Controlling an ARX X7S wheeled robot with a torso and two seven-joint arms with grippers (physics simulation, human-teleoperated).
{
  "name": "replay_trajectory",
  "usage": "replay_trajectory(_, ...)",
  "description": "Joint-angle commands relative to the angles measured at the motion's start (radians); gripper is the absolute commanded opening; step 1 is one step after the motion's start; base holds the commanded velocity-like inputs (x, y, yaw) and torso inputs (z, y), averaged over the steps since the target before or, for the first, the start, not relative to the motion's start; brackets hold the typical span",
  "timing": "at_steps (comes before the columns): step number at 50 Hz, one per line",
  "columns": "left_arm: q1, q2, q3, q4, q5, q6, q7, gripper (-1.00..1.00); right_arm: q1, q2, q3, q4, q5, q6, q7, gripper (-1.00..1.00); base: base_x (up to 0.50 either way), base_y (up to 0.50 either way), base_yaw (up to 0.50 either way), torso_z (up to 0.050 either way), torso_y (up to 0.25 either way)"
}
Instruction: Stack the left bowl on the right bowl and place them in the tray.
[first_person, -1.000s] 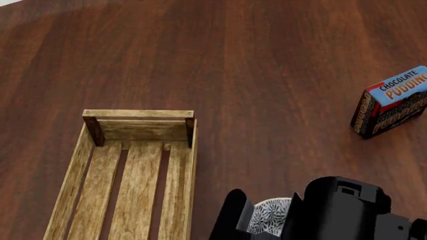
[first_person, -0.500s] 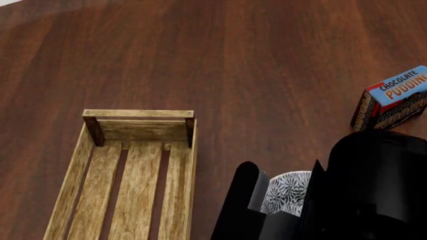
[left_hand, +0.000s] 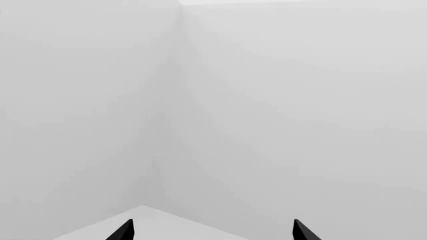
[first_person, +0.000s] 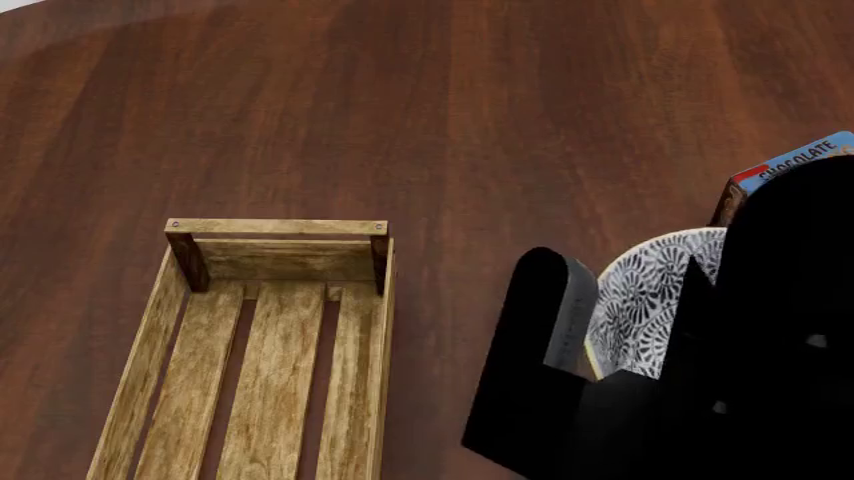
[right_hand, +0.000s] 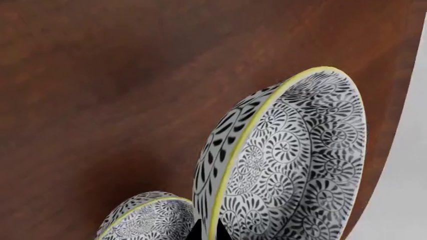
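A black-and-white patterned bowl with a yellow rim (right_hand: 293, 165) hangs tilted on edge above the wooden table, and my right gripper (right_hand: 212, 233) is shut on its rim. From the head view the same bowl (first_person: 647, 295) shows between the black fingers of the right gripper (first_person: 630, 340), to the right of the tray (first_person: 274, 228). A second matching bowl (right_hand: 150, 220) sits on the table beside the held one; the head view does not show it. The light-wood tray holds nothing. My left gripper (left_hand: 212, 231) is open, facing only white walls.
The chocolate pudding box (first_person: 787, 160) stands at the right edge, mostly hidden behind my right arm. Dark wooden tabletop (first_person: 441, 120) stretches beyond the tray. The right wrist view shows the table's edge (right_hand: 393, 150) close to the held bowl.
My right gripper has moved up and to the right with the bowl in it. It now looms larger and covers most of the pudding box. The tray has not moved.
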Motion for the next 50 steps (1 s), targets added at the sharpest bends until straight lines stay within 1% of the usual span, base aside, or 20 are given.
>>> replay_trajectory(1,0.008,0.0,-0.004,-0.006,0.003,0.008,0.0,1.0,0.131,0.018,-0.135,-0.033,0.113,-0.037,0.153,-1.0,0.0,0.0,0.0,0.0,0.0)
replay_trajectory(6,0.011,0.0,-0.007,-0.007,0.004,0.008,0.0,1.0,0.16,0.055,-0.159,-0.065,0.168,-0.068,0.216,-1.0,0.0,0.0,0.0,0.0,0.0)
replay_trajectory(14,0.014,0.0,-0.013,-0.014,-0.002,0.014,0.0,1.0,0.17,0.165,-0.261,-0.156,0.329,-0.137,0.415,-1.0,0.0,0.0,0.0,0.0,0.0)
replay_trajectory(24,0.007,0.0,-0.03,-0.007,-0.017,0.0,0.0,1.0,0.17,0.3,-0.26,-0.203,0.508,-0.133,0.662,-1.0,0.0,0.0,0.0,0.0,0.0)
replay_trajectory(25,0.008,0.0,-0.031,-0.009,-0.018,0.002,0.0,1.0,0.171,0.332,-0.277,-0.217,0.53,-0.137,0.703,-1.0,0.0,0.0,0.0,0.0,0.0)
replay_trajectory(30,0.01,0.0,-0.034,-0.008,-0.018,0.001,0.0,1.0,0.176,0.388,-0.307,-0.243,0.525,-0.155,0.722,-1.0,0.0,0.0,0.0,0.0,0.0)
replay_trajectory(34,0.013,0.0,-0.036,-0.006,-0.018,0.0,0.0,1.0,0.179,0.428,-0.327,-0.229,0.487,-0.151,0.726,-1.0,0.0,0.0,0.0,0.0,0.0)
replay_trajectory(36,0.012,0.0,-0.039,-0.005,-0.021,-0.001,0.0,1.0,0.179,0.475,-0.336,-0.236,0.478,-0.14,0.725,-1.0,0.0,0.0,0.0,0.0,0.0)
replay_trajectory(39,0.013,0.0,-0.04,-0.005,-0.021,-0.002,0.0,1.0,0.177,0.504,-0.353,-0.242,0.466,-0.144,0.723,-1.0,0.0,0.0,0.0,0.0,0.0)
replay_trajectory(43,0.014,0.0,-0.044,-0.003,-0.025,-0.007,0.0,1.0,0.168,0.581,-0.345,-0.241,0.439,-0.118,0.714,-1.0,0.0,0.0,0.0,0.0,0.0)
replay_trajectory(45,-0.001,0.0,-0.061,0.009,-0.047,-0.032,0.0,1.0,0.148,0.617,-0.341,-0.234,0.403,-0.103,0.698,-1.0,0.0,0.0,0.0,0.0,0.0)
replay_trajectory(50,0.002,0.0,-0.064,0.014,-0.048,-0.037,0.0,1.0,0.086,0.632,-0.323,-0.215,0.323,-0.105,0.641,-1.0,0.0,0.0,0.0,0.0,0.0)
